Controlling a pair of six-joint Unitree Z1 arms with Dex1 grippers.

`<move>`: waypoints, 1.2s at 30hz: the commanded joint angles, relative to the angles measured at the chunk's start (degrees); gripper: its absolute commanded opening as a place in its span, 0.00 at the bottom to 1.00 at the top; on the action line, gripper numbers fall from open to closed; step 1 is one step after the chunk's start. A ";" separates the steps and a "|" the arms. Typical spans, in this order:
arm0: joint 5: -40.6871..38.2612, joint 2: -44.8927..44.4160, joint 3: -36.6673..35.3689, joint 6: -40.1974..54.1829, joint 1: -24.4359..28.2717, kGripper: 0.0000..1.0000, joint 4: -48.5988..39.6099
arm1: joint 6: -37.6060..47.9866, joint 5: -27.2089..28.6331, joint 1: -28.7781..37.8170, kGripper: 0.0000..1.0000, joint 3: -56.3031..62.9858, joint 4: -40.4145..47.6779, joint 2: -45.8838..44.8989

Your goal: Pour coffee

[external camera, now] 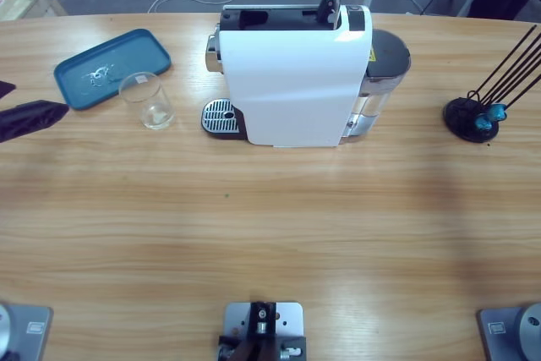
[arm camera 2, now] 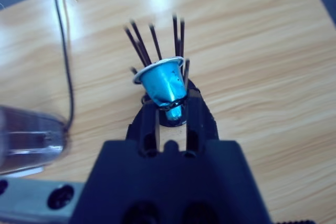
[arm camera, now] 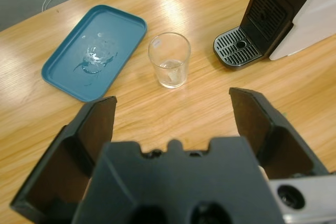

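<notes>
Your right gripper [arm camera 2: 168, 111] has its two black jaws closed on a small teal-blue foil-rimmed coffee capsule [arm camera 2: 163, 82], held with its silver rim up and its narrower end down between the jaws, off to the side of the black round-based capsule stand with thin upright rods [external camera: 473, 116] at the right end of the long wooden table [external camera: 270, 226]. Your left gripper [arm camera: 173, 129] is empty, its jaws spread wide, and it looks straight down its own axis at the small clear drinking glass [arm camera: 169, 59], which stands upright ahead of the jaws and between them in line; the left arm is clearly the nearer one to it. The glass sits just beside the teal rectangular plastic tray [external camera: 112, 68] and apart from the round perforated metal drip grille [external camera: 220, 116] at the foot of the white boxy coffee machine [external camera: 292, 78]. No coffee shows anywhere: the glass looks empty apart from a glint at its bottom. Judging by this, the relation that matters is capsule to machine: the machine's top slot lies well away to the side of your right jaws, across the table, while the glass must go sideways onto the grille under the spout.
</notes>
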State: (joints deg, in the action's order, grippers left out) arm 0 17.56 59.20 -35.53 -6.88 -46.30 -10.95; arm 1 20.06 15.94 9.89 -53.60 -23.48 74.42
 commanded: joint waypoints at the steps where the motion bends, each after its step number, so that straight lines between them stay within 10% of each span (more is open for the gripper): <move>1: 0.54 1.36 1.96 0.38 -0.28 0.93 0.81 | -13.15 -0.91 9.11 0.00 -11.18 -12.38 -7.33; 14: -0.25 2.08 1.89 0.38 -0.28 0.93 1.11 | -38.36 -16.81 40.22 0.00 -23.06 -27.18 -1.77; 36: -0.60 2.11 1.96 0.38 -0.28 0.93 1.11 | -47.13 -23.14 42.88 0.00 -59.45 -30.92 40.41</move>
State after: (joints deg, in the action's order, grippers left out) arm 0 17.44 59.73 -35.46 -6.88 -46.30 -10.36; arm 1 -26.26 -6.47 52.16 -108.16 -53.80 105.96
